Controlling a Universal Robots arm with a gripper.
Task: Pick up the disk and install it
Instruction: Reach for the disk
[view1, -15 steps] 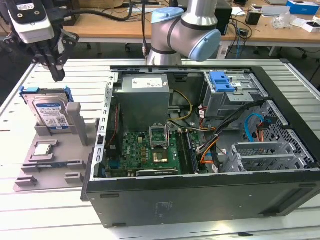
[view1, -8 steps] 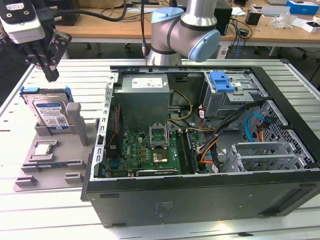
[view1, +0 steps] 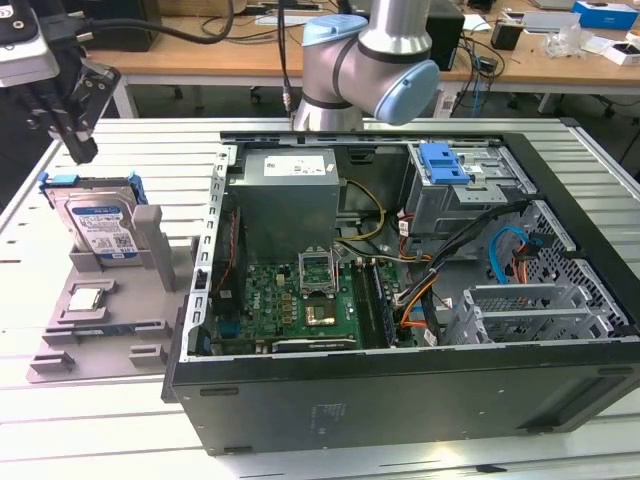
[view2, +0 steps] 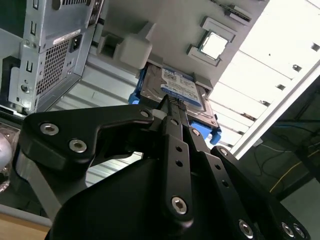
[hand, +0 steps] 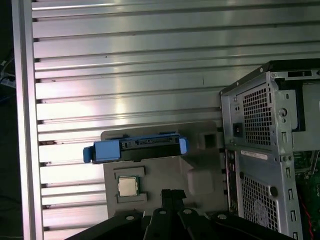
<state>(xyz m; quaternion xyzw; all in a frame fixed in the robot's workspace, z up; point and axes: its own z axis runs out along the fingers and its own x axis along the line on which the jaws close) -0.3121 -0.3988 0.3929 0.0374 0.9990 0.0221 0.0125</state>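
The end effector (view1: 82, 150) is seen clenched, empty, just above the disk (view1: 100, 228) propped in the grey holder (view1: 110, 335)

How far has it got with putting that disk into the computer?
Nothing looks done yet. The disk stands in its grey holder outside the computer case. The gripper hangs above it, empty. Picking up and installing are both left.

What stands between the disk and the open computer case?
In the exterior view, an upright grey post of the holder stands between the disk and the computer case.
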